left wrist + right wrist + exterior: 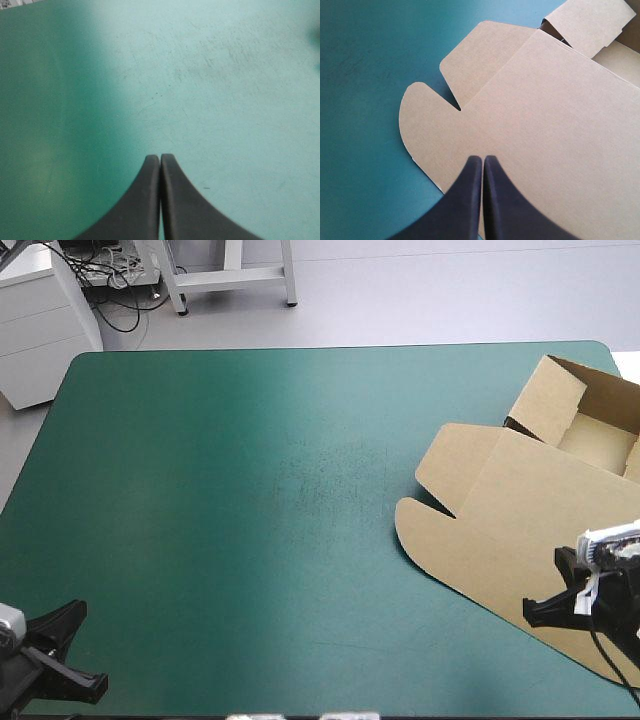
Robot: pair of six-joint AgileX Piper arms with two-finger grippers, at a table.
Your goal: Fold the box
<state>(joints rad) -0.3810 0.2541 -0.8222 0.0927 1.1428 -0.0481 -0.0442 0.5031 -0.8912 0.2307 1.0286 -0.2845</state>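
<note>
The brown box (pixel 510 505) lies at the table's right side as an open tray (pixel 592 435) with raised walls, its lid (pixel 545 110) flat on the teal-green cover toward the near edge. Two rounded flaps with a notch between them mark the lid's left end. My right gripper (pixel 530 612) (pixel 483 159) is shut and hovers over the lid close to its near edge, holding nothing. At the table's near left corner, far from the box, my left gripper (pixel 100 687) (pixel 160 157) is shut above bare cover.
The teal-green table (pixel 250 490) stretches bare from the left edge to the box. A white cabinet (pixel 40 320) stands beyond the far left corner. The tray's right wall reaches the table's right edge.
</note>
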